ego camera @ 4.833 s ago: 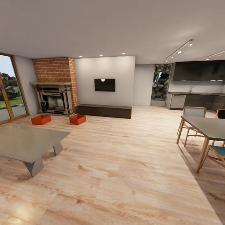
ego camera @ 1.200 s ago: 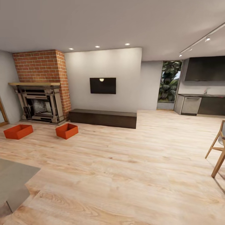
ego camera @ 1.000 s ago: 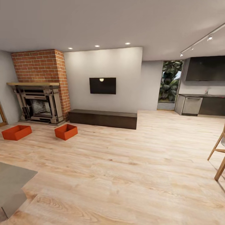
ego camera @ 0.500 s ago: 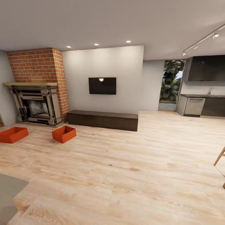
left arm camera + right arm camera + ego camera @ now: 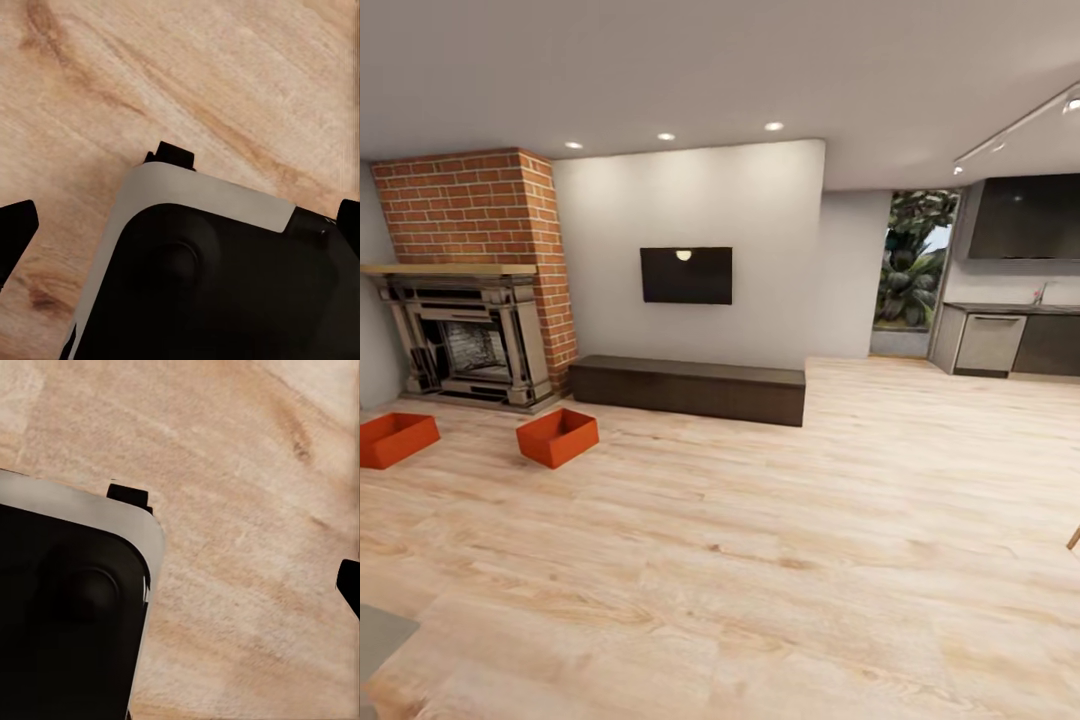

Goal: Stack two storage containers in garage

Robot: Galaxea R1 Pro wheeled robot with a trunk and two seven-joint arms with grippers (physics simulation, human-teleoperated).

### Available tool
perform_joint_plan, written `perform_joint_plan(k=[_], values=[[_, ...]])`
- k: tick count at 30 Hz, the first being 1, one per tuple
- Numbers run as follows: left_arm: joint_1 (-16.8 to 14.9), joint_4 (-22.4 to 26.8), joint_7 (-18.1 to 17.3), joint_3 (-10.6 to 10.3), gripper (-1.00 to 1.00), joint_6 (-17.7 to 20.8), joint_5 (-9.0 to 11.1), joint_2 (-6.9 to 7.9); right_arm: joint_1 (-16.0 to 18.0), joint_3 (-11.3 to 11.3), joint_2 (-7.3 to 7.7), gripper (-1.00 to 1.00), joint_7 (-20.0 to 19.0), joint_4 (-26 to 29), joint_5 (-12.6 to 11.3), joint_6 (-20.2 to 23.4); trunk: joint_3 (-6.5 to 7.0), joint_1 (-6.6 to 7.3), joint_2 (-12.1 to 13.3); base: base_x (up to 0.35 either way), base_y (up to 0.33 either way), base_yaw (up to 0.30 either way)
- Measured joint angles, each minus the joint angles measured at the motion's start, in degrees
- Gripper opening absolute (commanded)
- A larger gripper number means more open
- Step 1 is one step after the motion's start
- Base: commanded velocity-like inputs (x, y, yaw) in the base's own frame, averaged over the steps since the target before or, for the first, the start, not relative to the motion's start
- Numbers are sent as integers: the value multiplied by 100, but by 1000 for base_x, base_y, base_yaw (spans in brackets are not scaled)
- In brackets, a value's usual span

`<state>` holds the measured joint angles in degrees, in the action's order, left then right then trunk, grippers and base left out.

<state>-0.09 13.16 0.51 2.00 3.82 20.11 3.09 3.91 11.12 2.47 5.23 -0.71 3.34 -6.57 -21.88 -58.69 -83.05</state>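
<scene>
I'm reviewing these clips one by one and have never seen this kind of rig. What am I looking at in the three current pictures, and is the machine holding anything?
These are simulator renders from a wheeled robot with two arms. The large picture comes from its head camera, looking across a living room: two storage containers, one at the far left and one nearer the middle, sit on the wood-plank flooring before the brick fireplace, beside a long dark chest. The two small pictures come from cameras on each wrist, looking down at the same flooring past the robot's dark base. Black fingertips show at the edges with nothing between them, so nothing is held.
</scene>
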Motion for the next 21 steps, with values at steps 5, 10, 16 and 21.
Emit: perform_joint_plan(k=[5,10,16,21], values=[[0,4,2,0,100,-2,0,0,0,5,0,100,6,0,-8,-14,0,0,0,324,0,0],[0,5,0,0,100,-6,0,0,0,1,0,100,6,0,-15,-15,0,0,0,324,0,0],[0,3,2,0,100,-8,0,0,0,-1,0,100,6,0,-35,-6,0,0,0,324,0,0],[0,4,4,0,100,-8,0,0,0,-2,0,100,7,0,-39,-6,0,0,0,324,0,0]])
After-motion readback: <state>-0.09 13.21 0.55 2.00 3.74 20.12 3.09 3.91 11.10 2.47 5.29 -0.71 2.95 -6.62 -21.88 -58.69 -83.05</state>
